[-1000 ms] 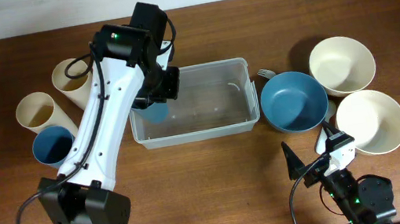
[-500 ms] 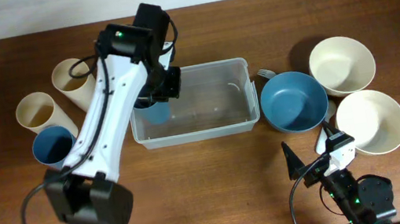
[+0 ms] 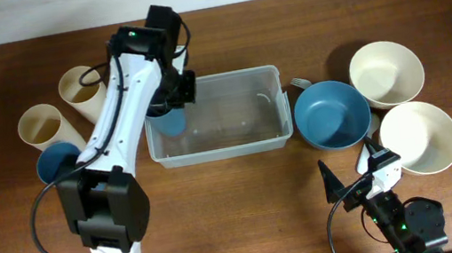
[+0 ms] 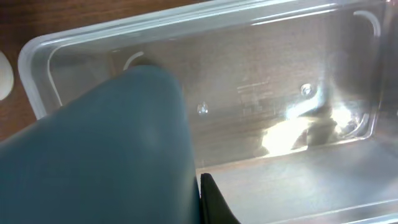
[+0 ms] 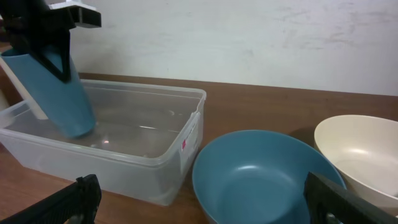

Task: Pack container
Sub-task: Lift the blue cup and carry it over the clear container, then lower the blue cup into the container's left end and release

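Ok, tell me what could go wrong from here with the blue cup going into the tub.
1. The blue cup hangs tilted in the left gripper, low inside the container. Let go like this, it may topple and roll instead of standing.
2. The cup is close to the container's left end wall. A sideways nudge could shove the tub toward the blue bowl beside its right end.

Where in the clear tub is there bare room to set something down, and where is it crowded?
The tub is bare in its middle and right end, toward the blue bowl. Its left end is crowded: the left gripper holds a blue cup there. Bare table lies in front of it.
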Robot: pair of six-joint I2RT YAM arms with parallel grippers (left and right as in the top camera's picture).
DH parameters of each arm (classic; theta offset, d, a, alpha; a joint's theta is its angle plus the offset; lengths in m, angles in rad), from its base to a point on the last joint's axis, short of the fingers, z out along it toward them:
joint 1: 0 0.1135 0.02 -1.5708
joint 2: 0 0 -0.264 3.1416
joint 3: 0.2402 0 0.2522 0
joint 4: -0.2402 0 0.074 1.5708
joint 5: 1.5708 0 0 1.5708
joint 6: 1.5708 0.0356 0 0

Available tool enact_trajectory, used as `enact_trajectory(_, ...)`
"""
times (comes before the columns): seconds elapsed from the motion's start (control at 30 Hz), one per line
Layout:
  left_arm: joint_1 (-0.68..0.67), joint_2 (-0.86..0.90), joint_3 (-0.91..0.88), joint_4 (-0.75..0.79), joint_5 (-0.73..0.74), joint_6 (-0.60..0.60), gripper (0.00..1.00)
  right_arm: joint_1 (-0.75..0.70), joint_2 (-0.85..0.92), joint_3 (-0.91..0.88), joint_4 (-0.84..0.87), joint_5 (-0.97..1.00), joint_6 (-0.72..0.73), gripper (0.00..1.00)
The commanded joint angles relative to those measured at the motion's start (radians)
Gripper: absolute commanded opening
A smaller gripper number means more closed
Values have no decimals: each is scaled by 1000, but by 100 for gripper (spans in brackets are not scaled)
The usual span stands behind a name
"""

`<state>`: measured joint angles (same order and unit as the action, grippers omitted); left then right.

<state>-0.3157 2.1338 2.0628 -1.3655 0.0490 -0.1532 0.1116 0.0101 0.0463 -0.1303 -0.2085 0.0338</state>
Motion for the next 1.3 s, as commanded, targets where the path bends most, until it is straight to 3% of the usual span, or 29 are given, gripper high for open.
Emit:
enact_trajectory(0.0, 6, 0, 14, 5, 19, 13, 2, 7, -7, -9, 0, 3, 8, 99)
enact_trajectory(1.27, -29, 53, 13, 39, -3, 13, 2, 7, -6, -9, 0, 3, 8, 99)
